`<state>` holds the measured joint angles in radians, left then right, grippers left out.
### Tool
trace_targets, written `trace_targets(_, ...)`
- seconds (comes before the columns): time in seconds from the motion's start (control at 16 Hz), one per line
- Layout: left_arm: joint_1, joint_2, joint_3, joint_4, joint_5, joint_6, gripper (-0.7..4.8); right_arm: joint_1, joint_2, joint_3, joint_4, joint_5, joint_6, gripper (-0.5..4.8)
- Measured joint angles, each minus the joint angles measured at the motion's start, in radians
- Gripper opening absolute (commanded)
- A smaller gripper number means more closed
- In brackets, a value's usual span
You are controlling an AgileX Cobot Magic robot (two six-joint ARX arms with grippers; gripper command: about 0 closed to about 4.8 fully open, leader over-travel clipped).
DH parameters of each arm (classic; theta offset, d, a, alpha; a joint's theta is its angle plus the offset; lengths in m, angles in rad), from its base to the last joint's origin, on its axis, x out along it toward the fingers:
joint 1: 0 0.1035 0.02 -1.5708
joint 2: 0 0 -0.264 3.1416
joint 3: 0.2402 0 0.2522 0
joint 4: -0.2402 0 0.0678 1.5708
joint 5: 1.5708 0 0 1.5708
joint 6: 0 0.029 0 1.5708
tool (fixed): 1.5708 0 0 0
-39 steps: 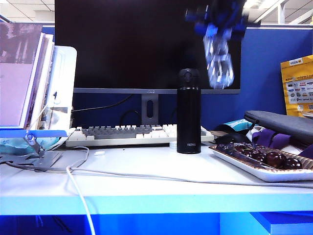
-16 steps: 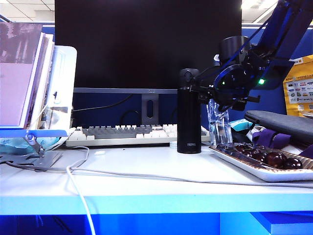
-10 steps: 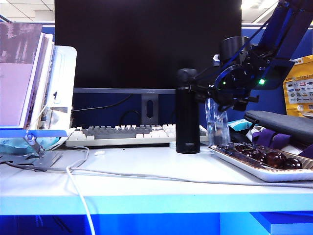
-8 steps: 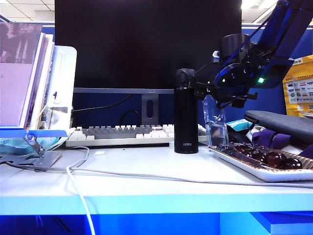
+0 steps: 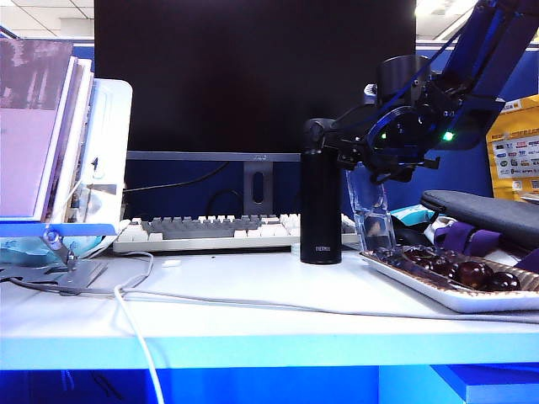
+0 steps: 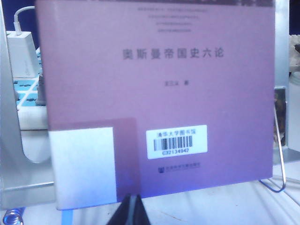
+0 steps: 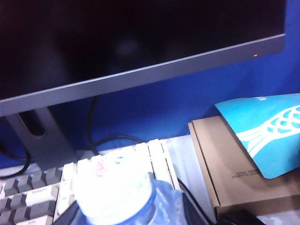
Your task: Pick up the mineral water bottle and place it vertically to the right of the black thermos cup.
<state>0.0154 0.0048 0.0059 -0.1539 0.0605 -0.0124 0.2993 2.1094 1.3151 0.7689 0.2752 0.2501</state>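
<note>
- Two arms on the rig, only one working: the right gripper point(image 5: 370, 172) sits right of centre in the exterior view, bent down over the mineral water bottle point(image 5: 372, 215), prob. so the bottle goes down upright.
- Bottle stands vertical just right of the black thermos cup point(image 5: 321, 194), base at or near the desk point(image 5: 253, 295); can't tell if it's fully down, since the tray point(image 5: 438, 290) rim hides the foot.
- Bottle and thermos look v. close, maybe touching; the gap isn't readable from this angle.
- Right wrist view: white cap point(image 7: 112, 187) fills the lower middle of the frame, i.e. the gripper is right at the bottle's top, w/ the keyboard point(image 7: 37, 192) and monitor point(image 7: 140, 47) behind it.
- Right gripper's fingers show in the exterior view, closed around the bottle's upper part.
- Left gripper point(image 6: 131, 211): dark finger tips meet in a point at the bottom centre of its view, so it's closed on nothing, parked facing the purple book point(image 6: 154, 93) on a stand.
- Judgement: placement nearly done; the spot satisfies "right of the thermos", leaving release and a straight-up retreat.
- Risk: tray edge and thermos crowd the bottle, so a sideways exit could tip it.
</note>
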Motion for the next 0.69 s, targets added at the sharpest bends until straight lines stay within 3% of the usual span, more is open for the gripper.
trace_targets(0.31,0.000,0.000,0.000,0.000,0.000,0.000,-0.04,-0.001,-0.021,0.000,-0.048,-0.014,-0.011,2.80)
trace_targets(0.5,0.000,0.000,0.000,0.000,0.000,0.000,-0.04,-0.002,-0.022,0.000,-0.048,-0.026,-0.015,2.85)
trace_targets(0.56,0.000,0.000,0.000,0.000,0.000,0.000,-0.04,-0.001,-0.022,0.000,-0.047,-0.026,-0.019,2.80)
trace_targets(0.62,0.000,0.000,0.000,0.000,0.000,0.000,-0.04,-0.001,-0.022,0.000,-0.044,-0.026,-0.040,2.14)
trace_targets(0.69,0.000,0.000,0.000,0.000,0.000,0.000,-0.04,-0.001,-0.023,0.000,-0.045,-0.032,-0.049,2.10)
